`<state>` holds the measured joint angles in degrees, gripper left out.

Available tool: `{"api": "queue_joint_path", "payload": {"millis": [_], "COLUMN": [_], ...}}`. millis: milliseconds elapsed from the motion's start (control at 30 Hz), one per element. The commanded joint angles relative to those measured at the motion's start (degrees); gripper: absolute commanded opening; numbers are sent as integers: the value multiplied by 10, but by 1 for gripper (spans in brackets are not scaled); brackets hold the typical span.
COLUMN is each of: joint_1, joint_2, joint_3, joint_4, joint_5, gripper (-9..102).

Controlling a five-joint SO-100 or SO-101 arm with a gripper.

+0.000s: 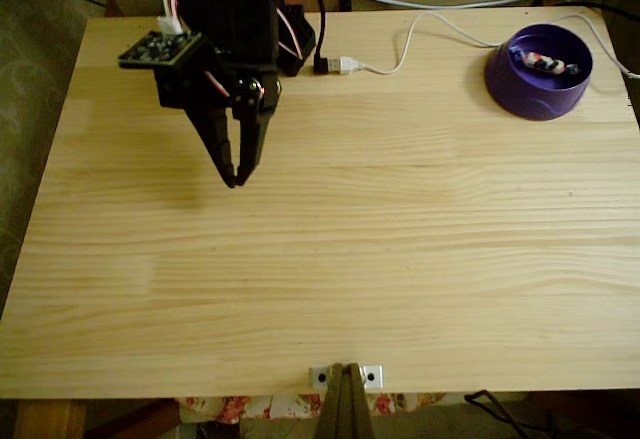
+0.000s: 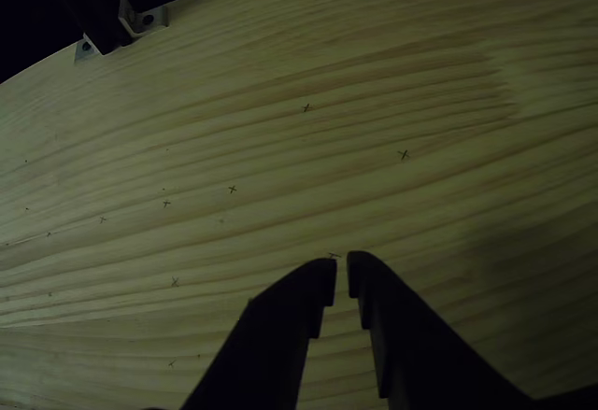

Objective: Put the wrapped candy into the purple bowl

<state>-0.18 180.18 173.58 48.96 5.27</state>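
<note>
The purple bowl stands at the far right of the wooden table in the fixed view. Inside it lies the wrapped candy, white with red and dark marks. My black gripper hangs over the left part of the table, far from the bowl, its fingers pointing down and shut with nothing between them. The other view looks along the gripper at bare wood; its two dark fingertips nearly touch, with only a thin slit between them.
A white USB cable with its plug runs across the back of the table toward the bowl. A metal bracket holds a stand at the front edge. Small pencil crosses mark the wood.
</note>
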Motion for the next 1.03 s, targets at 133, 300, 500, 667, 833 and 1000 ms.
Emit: {"api": "queue_joint_path", "payload": {"millis": [133,300,500,667,833,1000], "joint_1": [-6,-31,-30,-18,-1,-1], "joint_2": [7,7,7,7,7,7], "joint_3": [-9,-9,-9,-9,-9,-9], "joint_4": [-3,-3,-3,-3,-3,-3], "joint_5": [-11,-30,-27,-17,-3,-3], "gripper": [0,0,0,0,0,0]}}
